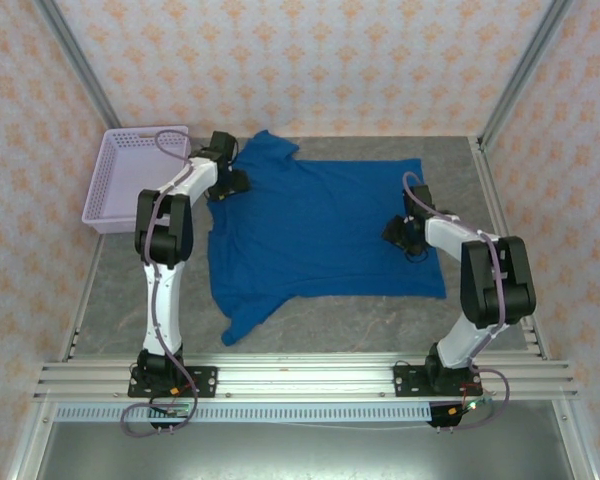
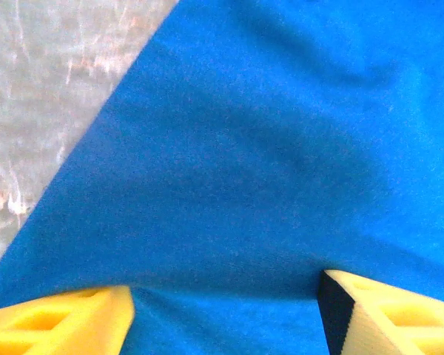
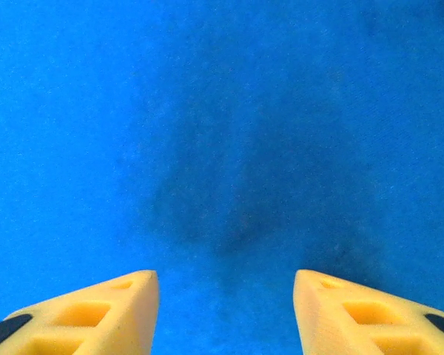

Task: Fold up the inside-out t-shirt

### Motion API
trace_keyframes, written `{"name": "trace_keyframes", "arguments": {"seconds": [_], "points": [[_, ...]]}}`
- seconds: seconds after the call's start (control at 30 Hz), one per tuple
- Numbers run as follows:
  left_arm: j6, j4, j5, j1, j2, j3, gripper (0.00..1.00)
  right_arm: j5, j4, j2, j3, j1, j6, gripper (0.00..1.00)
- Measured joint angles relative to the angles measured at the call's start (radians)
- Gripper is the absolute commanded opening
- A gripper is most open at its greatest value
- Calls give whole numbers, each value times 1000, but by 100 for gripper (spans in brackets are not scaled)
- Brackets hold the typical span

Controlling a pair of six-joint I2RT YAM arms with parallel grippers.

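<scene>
Plainly, the left end effector point(image 2: 226, 318) stands open, its two yellow fingers point(image 2: 59, 322) spread wide at the bottom of the left wrist view with nothing gripped between them. It is poised over the royal-blue cotton short-sleeved t-shirt point(image 1: 325, 230), whose cloth shows in the gap. The right end effector point(image 3: 226, 310) is likewise open and holds nothing. Its yellow fingers sit apart above plain blue fabric, and whether their tips touch the cloth cannot be told. From the top camera the t-shirt lies spread flat across the middle of the grey speckled counter point(image 1: 310, 330), one sleeve pointing to the far left corner and the other trailing toward the near edge. In the same view the left end effector sits at the shirt's left edge between the two sleeves, and the right end effector sits over the cloth just inside the shirt's right edge. The left wrist view adds what the overhead one cannot resolve: the shirt's edge runs diagonally, with bare counter showing at the upper left. The right wrist view gives fabric from edge to edge, with a soft dark shadow in the middle. A lavender plastic mesh basket point(image 1: 130, 175) rests at the far left of the counter, just beside the left arm's elbow and apart from the shirt. Peach-patterned walls point(image 1: 310, 60) close in the far side and both flanks, and aluminium rails point(image 1: 310, 375) run along the near edge where the arm bases are bolted.
</scene>
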Motion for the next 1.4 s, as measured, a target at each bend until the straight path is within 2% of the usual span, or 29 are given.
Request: {"name": "trace_keyframes", "arguments": {"seconds": [0.23, 0.53, 0.77, 0.87, 0.97, 1.13, 1.3, 1.4], "points": [[35, -82, -1, -1, 126, 219, 71, 45, -44, 77, 106, -32, -23, 52], [48, -196, 10, 14, 289, 521, 74, 45, -89, 192, 232, -82, -39, 52], [55, -257, 52, 40, 320, 635, 79, 37, -129, 303, 396, -88, -69, 52], [55, -265, 68, 47, 287, 624, 79, 21, -133, 300, 415, -89, -88, 53], [54, -224, 72, 43, 124, 404, 79, -2, -128, 240, 371, -81, -106, 54], [36, -87, 63, -31, -340, -135, 74, -24, -129, 26, 230, -30, -116, 54], [9, 6, 37, -279, -732, -526, 56, -38, -131, -119, 134, -18, -119, 55], [-29, 4, 45, -430, -857, -741, 52, -38, -136, -135, 119, -20, -128, 55]]}}
